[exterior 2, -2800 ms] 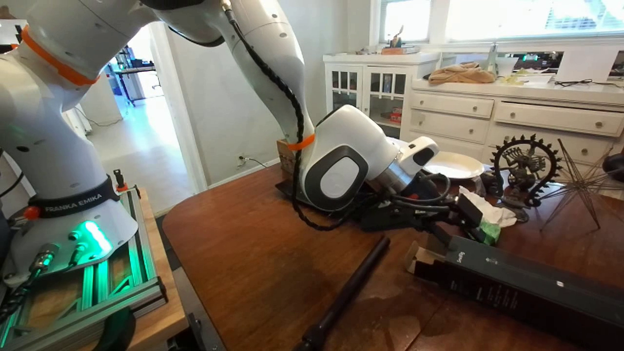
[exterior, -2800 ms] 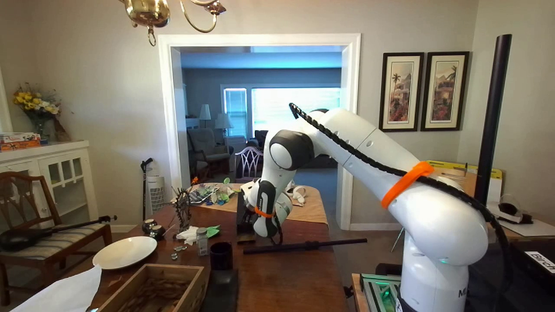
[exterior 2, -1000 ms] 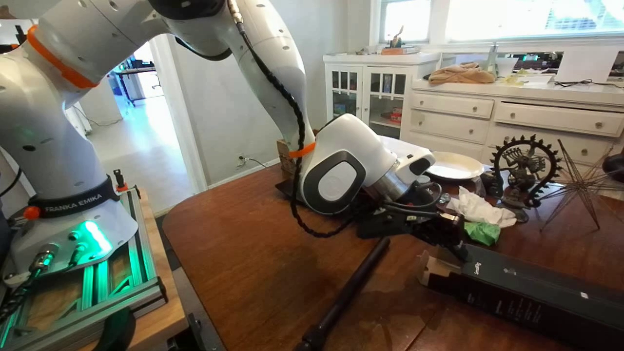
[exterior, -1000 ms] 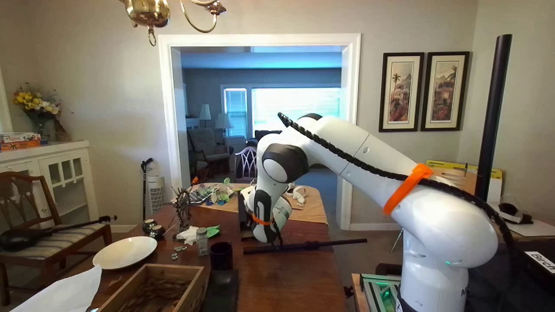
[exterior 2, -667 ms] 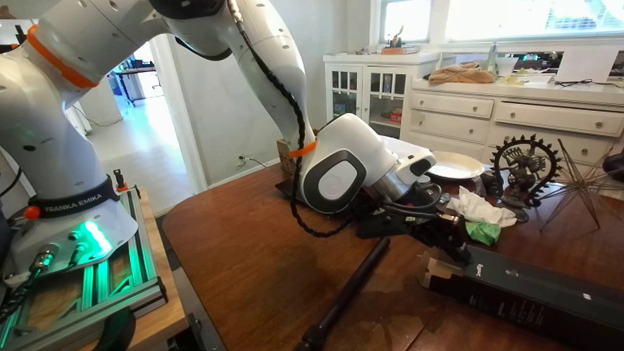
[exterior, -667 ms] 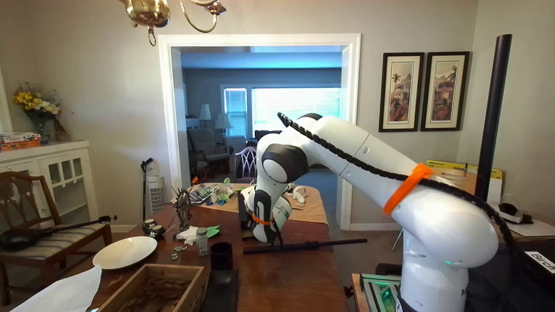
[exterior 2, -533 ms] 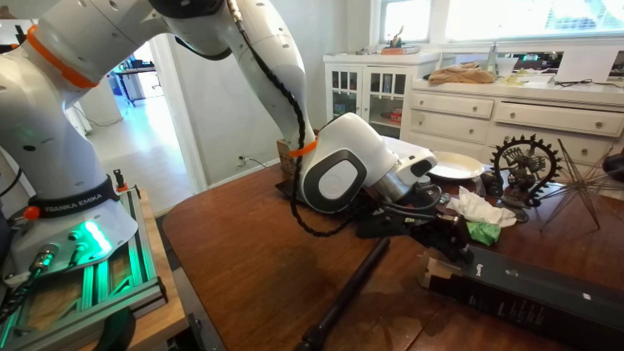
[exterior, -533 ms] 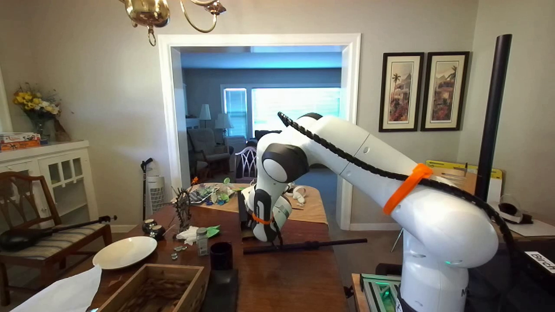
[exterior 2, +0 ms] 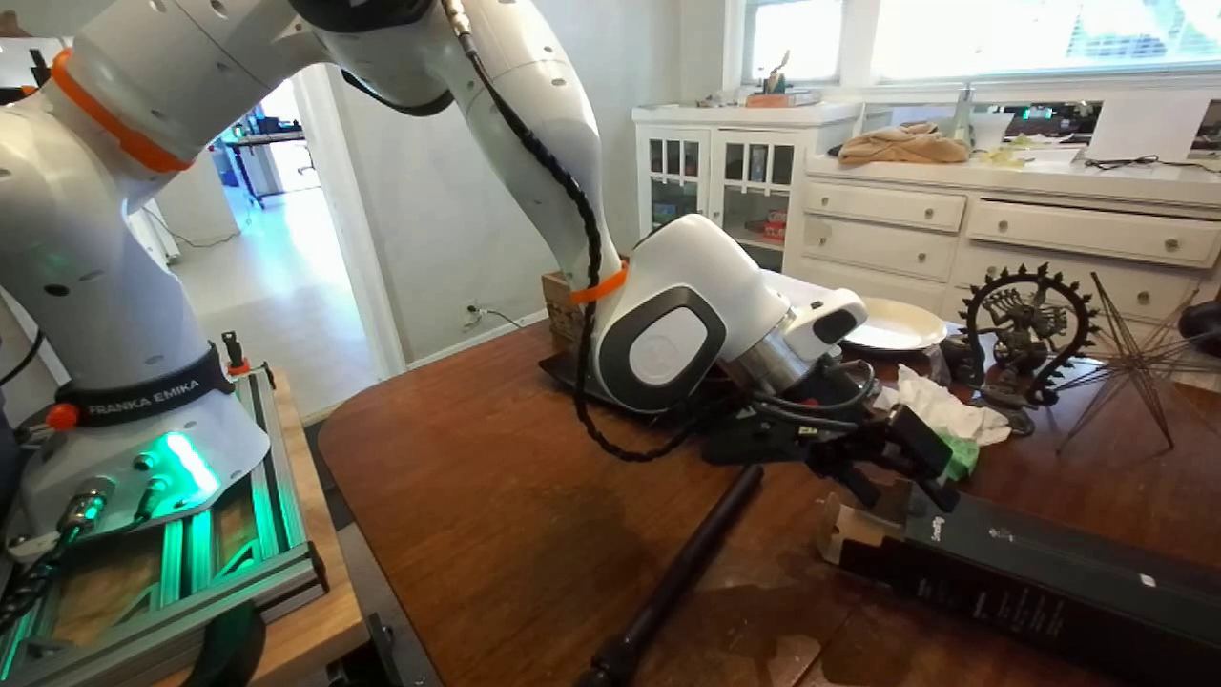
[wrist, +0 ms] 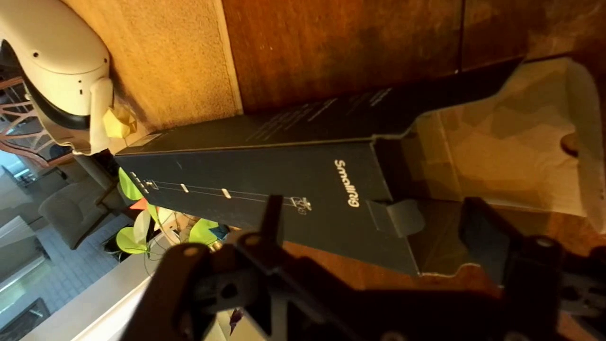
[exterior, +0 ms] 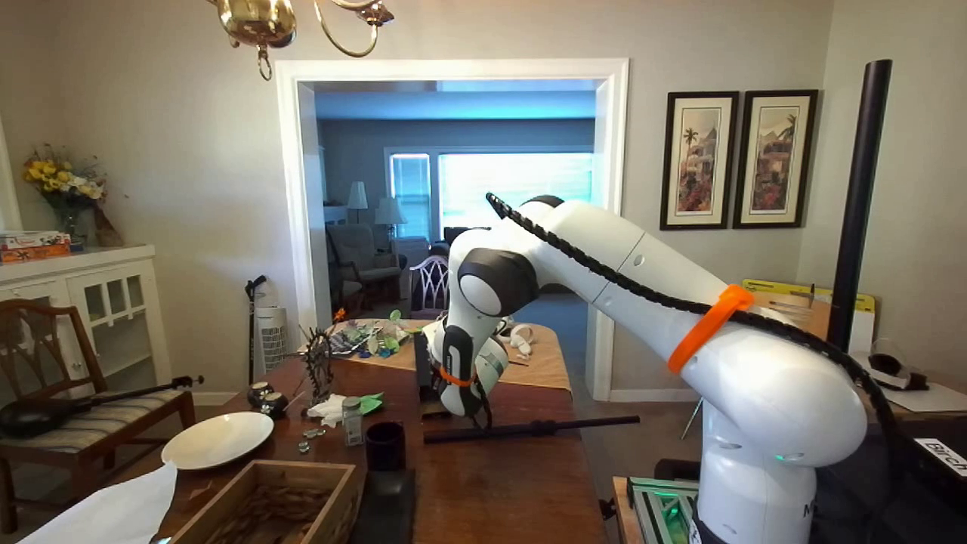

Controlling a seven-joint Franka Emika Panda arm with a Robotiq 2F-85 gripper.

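Note:
A long black box with "SmallRig" lettering [wrist: 265, 180] lies on the wooden table [exterior 2: 496, 487]. Its near end is uncovered, showing brown cardboard inside, a large flap [wrist: 516, 142] and a small grey tab [wrist: 402, 218]. My gripper [wrist: 378, 218] is open just above this end, one finger over the printed face and the other over the opening. Nothing is held between the fingers. In an exterior view the fingertips hang close to the end of the box [exterior 2: 1030, 572]; whether they touch it I cannot tell. A black rod [exterior 2: 687, 572] lies on the table beneath the wrist.
Crumpled white paper [exterior 2: 940, 405], a dark metal statue [exterior 2: 1030, 334] and a spiky wire ornament [exterior 2: 1145, 363] stand beyond the box. A white plate [exterior: 219, 440], a black cup [exterior: 386, 446] and a wooden crate [exterior: 344, 483] share the table. A white headset [wrist: 61, 61] sits near the box's far end.
Over the last half second the gripper's fingers have spread apart and the wrist has turned slightly. Compared with the oldest frames, the box has shifted a little away from the arm's base.

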